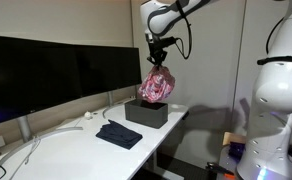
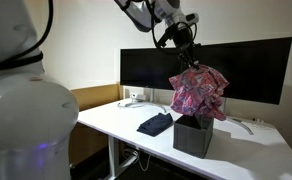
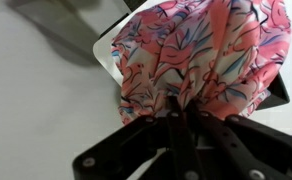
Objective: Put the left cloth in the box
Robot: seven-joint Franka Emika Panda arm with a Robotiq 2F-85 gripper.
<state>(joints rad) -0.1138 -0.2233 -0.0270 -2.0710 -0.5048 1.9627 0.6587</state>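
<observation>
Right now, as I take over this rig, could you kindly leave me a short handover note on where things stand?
Gripper: shut on the pink patterned cloth; the fingers pinch its gathered top.
Cloth: hangs bunched over the dark box, with its lowest folds about level with the rim.
Dark blue cloth: lies flat on the white table beside the box.
Done: the cloth is picked up and carried over the box.
Left: probably lower it in, open the fingers, then lift clear.
</observation>
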